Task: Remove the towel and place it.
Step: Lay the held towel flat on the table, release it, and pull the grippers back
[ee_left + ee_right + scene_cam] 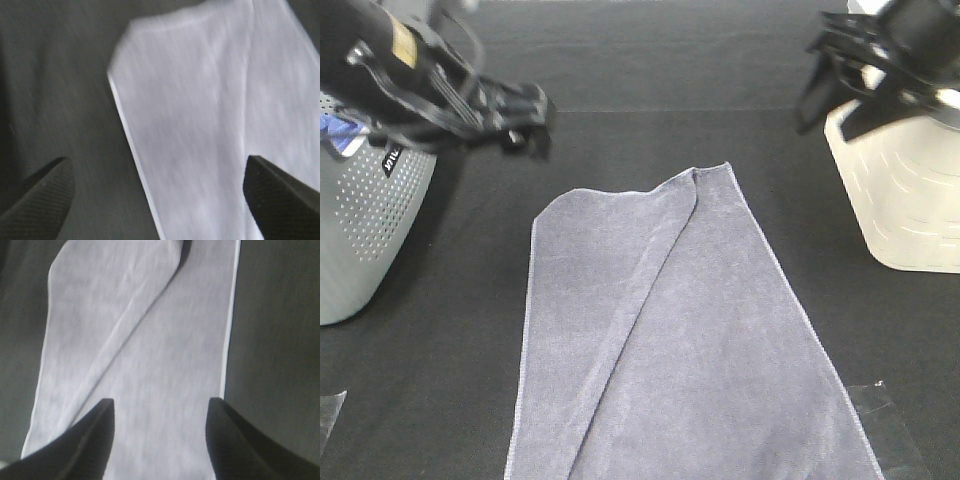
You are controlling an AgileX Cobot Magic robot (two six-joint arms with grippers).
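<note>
The greyish-purple towel [680, 340] lies flat on the black table, one long side folded over along a diagonal crease, its near end running off the bottom edge of the exterior view. My left gripper [528, 122] hovers above the table beyond the towel's far left corner. In the left wrist view this gripper [160, 200] is open, with the towel [200, 125] below and nothing between its fingers. My right gripper [825, 95] hangs high at the far right, apart from the towel. The right wrist view shows it [160, 435] open and empty over the towel [150, 350].
A grey perforated basket [360, 220] stands at the left edge with something blue [332, 128] in it. A cream-white container [910, 190] stands at the right edge. Clear tape pieces [890, 420] lie near the front corners of the black table [440, 400].
</note>
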